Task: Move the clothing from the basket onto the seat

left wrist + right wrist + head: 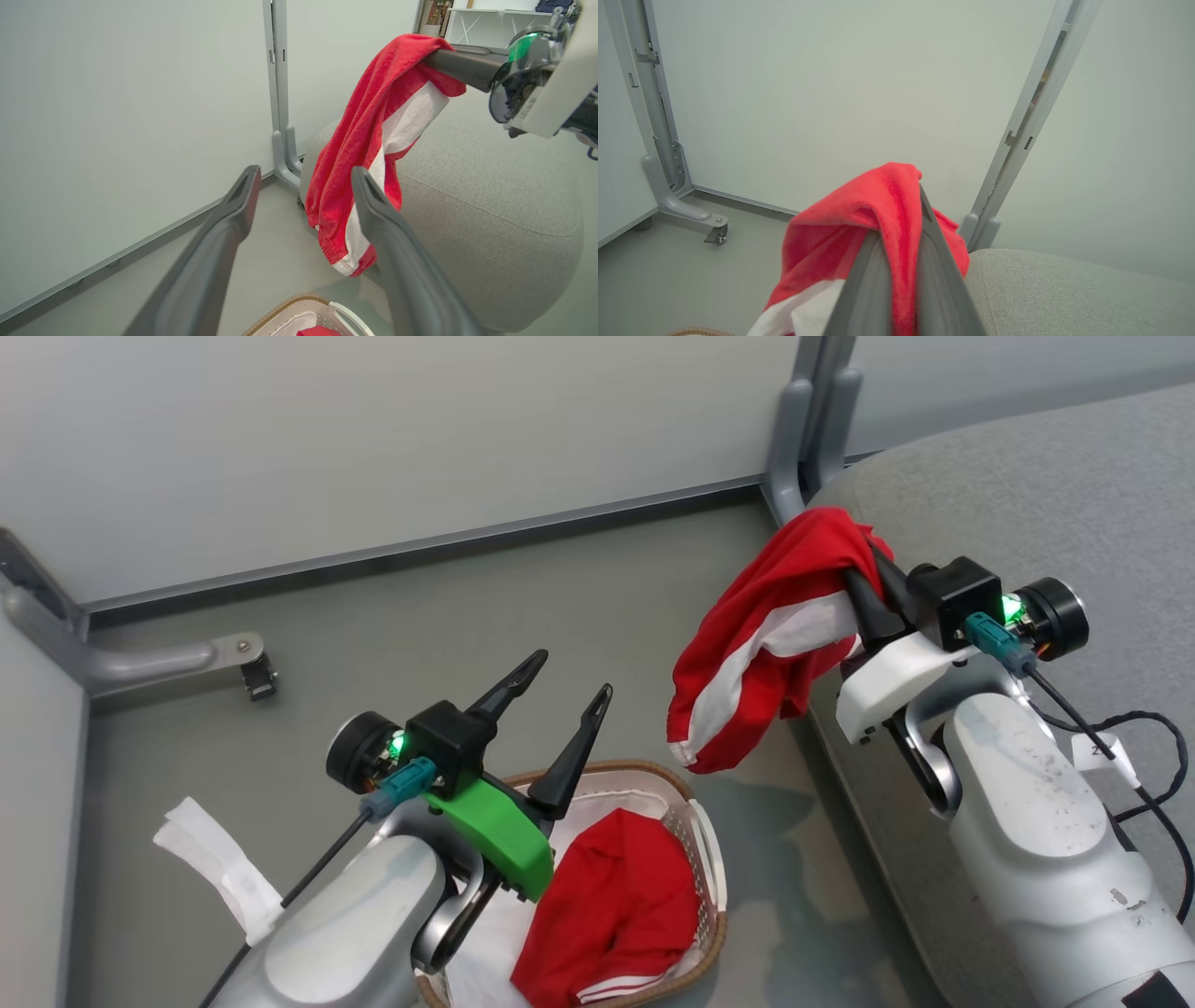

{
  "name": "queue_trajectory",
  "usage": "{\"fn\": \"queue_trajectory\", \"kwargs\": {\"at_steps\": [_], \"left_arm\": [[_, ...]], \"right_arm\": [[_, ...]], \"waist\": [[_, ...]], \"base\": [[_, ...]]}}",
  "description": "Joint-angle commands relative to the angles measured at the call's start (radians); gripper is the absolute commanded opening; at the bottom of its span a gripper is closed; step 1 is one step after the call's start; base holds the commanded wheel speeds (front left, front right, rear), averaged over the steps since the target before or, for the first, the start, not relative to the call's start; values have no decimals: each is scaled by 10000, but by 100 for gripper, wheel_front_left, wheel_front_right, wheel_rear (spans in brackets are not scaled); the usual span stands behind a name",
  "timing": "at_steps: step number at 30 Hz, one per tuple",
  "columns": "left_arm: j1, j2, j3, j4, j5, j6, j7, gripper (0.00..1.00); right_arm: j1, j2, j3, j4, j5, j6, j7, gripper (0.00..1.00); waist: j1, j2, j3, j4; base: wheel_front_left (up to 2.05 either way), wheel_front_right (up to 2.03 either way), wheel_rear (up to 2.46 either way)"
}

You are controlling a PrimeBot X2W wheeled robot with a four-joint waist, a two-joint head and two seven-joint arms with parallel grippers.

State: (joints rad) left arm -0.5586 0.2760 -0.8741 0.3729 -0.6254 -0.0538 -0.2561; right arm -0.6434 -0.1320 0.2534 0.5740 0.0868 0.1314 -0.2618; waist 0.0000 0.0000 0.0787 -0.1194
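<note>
One red garment with a white panel (775, 644) hangs in the air from my right gripper (864, 574), which is shut on it at the near edge of the grey seat (1055, 495). The same garment (373, 140) dangles beside the seat (490, 205) in the left wrist view, and drapes over my right fingers (896, 261). A second red garment (616, 905) lies in the white lattice basket (714, 887) on the floor. My left gripper (574, 677) is open above the basket's far rim, holding nothing; its fingers (224, 233) frame the hanging garment.
White partition panels on grey wheeled feet (187, 658) close off the far side and left. A grey post (808, 429) stands at the seat's far corner. A crumpled white paper strip (219, 863) sticks out to the left from my left arm.
</note>
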Motion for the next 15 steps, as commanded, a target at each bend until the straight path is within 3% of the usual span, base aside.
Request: {"fn": "queue_trajectory", "kwargs": {"at_steps": [1, 15], "left_arm": [[200, -46, -19, -10, 62, 32, -42, 100], [105, -357, -201, 115, 546, -21, -90, 100]], "right_arm": [[201, -43, -112, -187, -45, -14, -47, 0], [1208, -197, -767, -1901, -122, -14, 191, 0]], "waist": [[0, 0, 123, -496], [0, 0, 834, -2937]], "base": [[0, 0, 0], [0, 0, 0]]}}
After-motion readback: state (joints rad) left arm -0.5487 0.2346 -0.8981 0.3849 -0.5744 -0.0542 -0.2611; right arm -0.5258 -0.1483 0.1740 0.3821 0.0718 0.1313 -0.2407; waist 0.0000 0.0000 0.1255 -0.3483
